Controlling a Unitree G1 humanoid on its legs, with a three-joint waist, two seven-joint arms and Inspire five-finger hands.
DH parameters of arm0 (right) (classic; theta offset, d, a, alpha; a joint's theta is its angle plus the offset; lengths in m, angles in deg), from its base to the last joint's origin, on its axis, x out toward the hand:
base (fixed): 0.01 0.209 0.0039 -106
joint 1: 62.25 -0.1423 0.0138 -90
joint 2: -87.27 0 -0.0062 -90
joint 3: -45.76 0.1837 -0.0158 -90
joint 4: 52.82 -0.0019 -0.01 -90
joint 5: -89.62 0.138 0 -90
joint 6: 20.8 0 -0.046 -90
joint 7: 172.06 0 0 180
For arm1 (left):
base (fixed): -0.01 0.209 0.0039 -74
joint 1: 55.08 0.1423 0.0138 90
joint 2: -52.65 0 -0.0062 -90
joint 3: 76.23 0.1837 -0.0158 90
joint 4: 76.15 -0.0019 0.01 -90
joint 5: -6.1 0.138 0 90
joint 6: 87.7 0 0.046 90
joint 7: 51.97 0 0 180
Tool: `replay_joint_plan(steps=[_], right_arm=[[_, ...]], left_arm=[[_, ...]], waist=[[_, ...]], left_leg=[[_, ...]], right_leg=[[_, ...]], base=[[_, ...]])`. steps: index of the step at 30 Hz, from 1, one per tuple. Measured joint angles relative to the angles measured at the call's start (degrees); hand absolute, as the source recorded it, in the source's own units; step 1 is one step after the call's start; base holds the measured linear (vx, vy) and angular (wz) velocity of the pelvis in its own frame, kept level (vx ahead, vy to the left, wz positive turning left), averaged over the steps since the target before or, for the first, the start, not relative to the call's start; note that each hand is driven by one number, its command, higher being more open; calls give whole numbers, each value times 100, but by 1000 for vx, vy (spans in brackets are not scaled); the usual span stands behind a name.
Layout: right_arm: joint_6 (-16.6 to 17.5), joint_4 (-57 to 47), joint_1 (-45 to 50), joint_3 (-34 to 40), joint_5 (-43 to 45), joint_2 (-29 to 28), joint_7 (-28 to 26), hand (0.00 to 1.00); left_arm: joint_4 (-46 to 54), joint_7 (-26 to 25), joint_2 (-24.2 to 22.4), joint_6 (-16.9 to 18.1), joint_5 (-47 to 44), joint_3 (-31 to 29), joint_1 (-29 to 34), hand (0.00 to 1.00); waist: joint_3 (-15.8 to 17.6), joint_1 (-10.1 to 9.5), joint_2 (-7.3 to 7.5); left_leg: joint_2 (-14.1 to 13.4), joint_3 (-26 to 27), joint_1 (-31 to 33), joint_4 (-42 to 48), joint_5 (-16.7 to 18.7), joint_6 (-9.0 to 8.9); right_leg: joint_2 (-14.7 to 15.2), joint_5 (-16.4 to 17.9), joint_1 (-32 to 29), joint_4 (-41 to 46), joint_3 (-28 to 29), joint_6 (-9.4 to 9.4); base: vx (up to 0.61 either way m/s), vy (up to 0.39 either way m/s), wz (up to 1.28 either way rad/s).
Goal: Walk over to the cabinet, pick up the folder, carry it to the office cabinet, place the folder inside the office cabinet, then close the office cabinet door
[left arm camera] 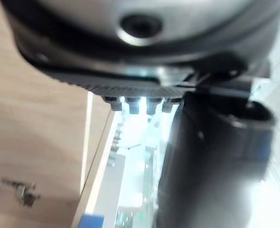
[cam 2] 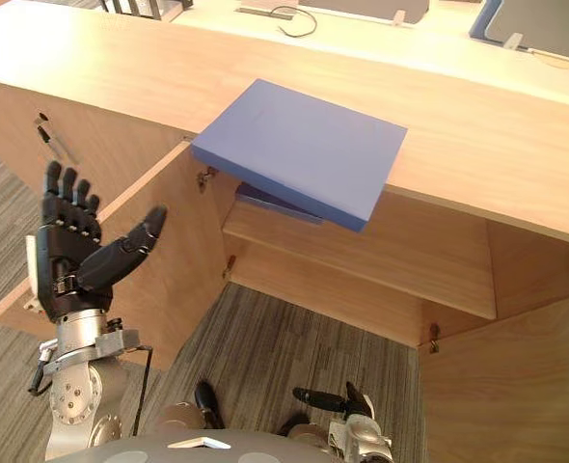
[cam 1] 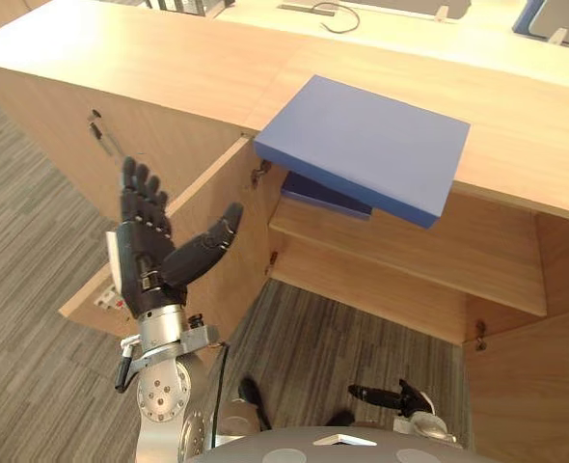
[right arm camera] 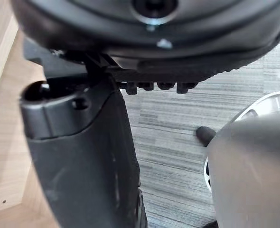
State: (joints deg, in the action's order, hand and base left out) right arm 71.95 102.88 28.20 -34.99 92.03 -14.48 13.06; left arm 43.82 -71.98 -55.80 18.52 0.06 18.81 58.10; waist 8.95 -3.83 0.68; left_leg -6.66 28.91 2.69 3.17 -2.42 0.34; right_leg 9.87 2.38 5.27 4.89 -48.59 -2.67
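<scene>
Raised before the open door (cam 1: 234, 198), left hand (cam 1: 145, 246) spread flat and straight, holding nothing. Lying on the cabinet (cam 1: 121, 58) top, folder (cam 1: 366, 145) with one corner overhanging the open compartment, half hiding a darker blue slab (cam 1: 325, 197) beneath. Low down and mostly cut off, right hand (cam 1: 405, 397), grip impossible to tell.

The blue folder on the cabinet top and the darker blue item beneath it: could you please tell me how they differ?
The blue folder lies on the cabinet top, overhanging its front edge; the darker blue item sits inside, on the shelf. The blue folder shows fully; the darker blue item is mostly hidden beneath it. Both are blue and flat-sided.
</scene>
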Motion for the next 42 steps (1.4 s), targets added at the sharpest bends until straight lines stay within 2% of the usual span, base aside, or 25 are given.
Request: replay_joint_plan(steps=[4, 7, 11, 12, 17, 24, 29, 38, 42], right_arm=[[13, 113, -72, -167, 35, -8, 42, 100], [44, 109, -85, -329, 27, -12, 49, 100], [54, 96, -90, -423, 7, -6, 45, 100], [58, 79, -90, -434, 5, -10, 36, 100], [46, -48, -90, -419, -93, -11, -14, 100], [32, -75, -36, -252, -222, -1, -163, 100], [9, -82, 21, -104, -336, -3, -237, 100], [-21, -89, 102, 152, -399, 7, -306, 100], [-37, -89, 152, 218, -421, 39, -344, 100]], left_arm=[[-6, -286, 71, 0, 509, 89, -16, 100], [-24, -527, 485, -20, 1526, 359, -218, 100], [-144, -440, 834, -46, 2656, 594, -883, 100], [-318, -315, 914, -108, 2990, 603, -1273, 100], [-589, -201, 942, -376, 3715, 583, -1754, 100], [-733, -173, 1107, -529, 4355, 289, -2262, 100], [-777, -170, 1341, -629, 4682, 173, -2580, 100], [-1076, -94, 2100, -740, 5006, 116, -3355, 100], [-1259, -27, 2214, -749, 5135, 149, -3688, 100]], waist=[[9, -7, 46], [-7, 50, 100], [-20, 87, 114], [-53, 126, 117], [-71, 298, 114], [-111, 282, 104], [-202, 291, 149], [-281, 392, 156], [-313, 429, 146]], left_leg=[[6, -16, -1, -44, -48, 6], [-5, 19, -13, -41, -62, 9], [-57, 210, -102, -56, -55, -1], [-77, 333, -124, -57, -44, -14], [-93, 460, -162, -57, -47, -16], [-103, 545, -301, -70, -66, -44], [-95, 601, -329, -92, -64, -47], [-82, 619, -429, -154, -61, -58], [-53, 639, -429, -169, -61, -57]], right_leg=[[-5, -1, -11, 2, 4, 1], [-11, -13, -22, 0, 38, 17], [-13, -54, -76, -12, 240, 43], [-11, -90, -125, -51, 365, 64], [-93, -212, -121, -242, 508, 105], [-145, -239, -14, -332, 582, 127], [-183, -326, 17, -474, 631, 127], [-193, -392, 95, -628, 641, 95], [-216, -490, 146, -754, 644, 97]], base=[[-16, 71, 3], [-1, 65, -4], [-12, 78, -26], [-25, 75, -42], [-7, 64, -19], [23, 39, -7], [12, 47, -7], [12, 48, -1], [48, 46, -2]])
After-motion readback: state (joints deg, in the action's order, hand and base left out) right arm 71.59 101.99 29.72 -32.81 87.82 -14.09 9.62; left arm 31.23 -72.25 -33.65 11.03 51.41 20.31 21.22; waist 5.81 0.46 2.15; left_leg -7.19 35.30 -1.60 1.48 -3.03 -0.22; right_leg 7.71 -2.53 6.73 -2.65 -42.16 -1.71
